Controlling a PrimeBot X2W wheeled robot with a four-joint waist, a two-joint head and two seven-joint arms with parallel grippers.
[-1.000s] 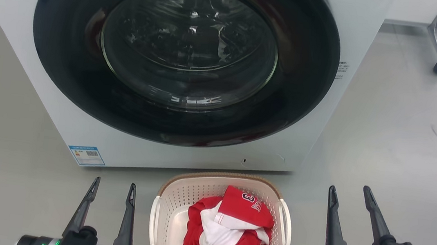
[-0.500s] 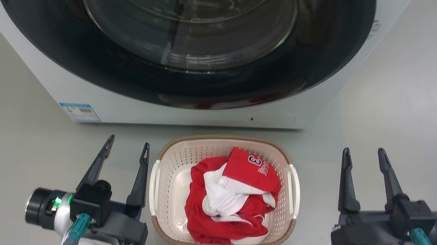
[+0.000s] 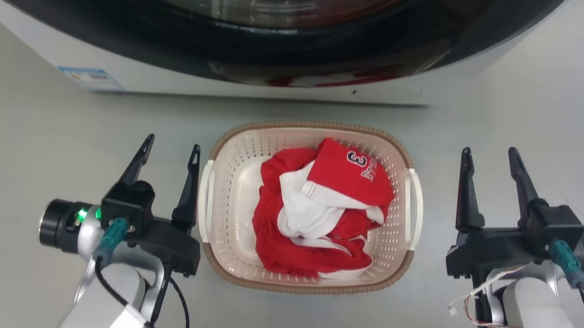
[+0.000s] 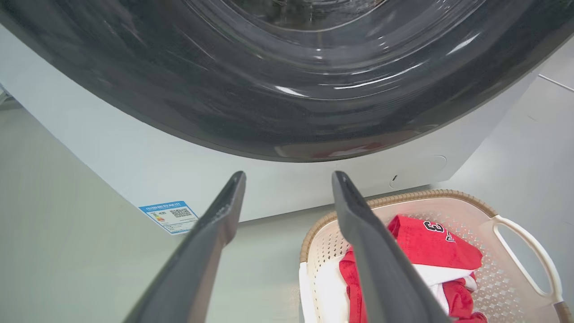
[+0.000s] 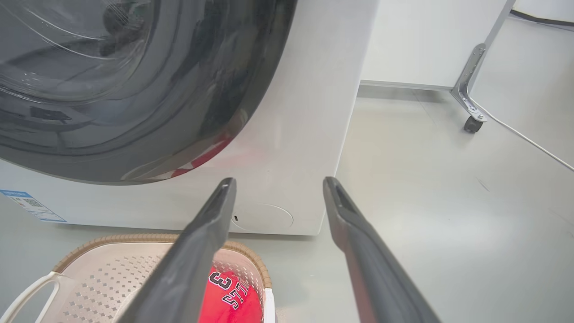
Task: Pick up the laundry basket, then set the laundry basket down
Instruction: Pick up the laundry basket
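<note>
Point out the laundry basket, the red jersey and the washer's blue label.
laundry basket (image 3: 222, 205), head view, left perforated wall.
red jersey (image 3: 346, 181), head view, fold under the 3.
blue label (image 3: 90, 77), head view, its middle.

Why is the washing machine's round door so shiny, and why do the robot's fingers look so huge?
Left wrist view: the washer door mirrors lights as white streaks and the red shirt as a smear; the wide lens swells the close left fingers. Right wrist view: right fingers loom likewise. Head view: even light, faint shadow under the laundry basket, all sharp.
</note>
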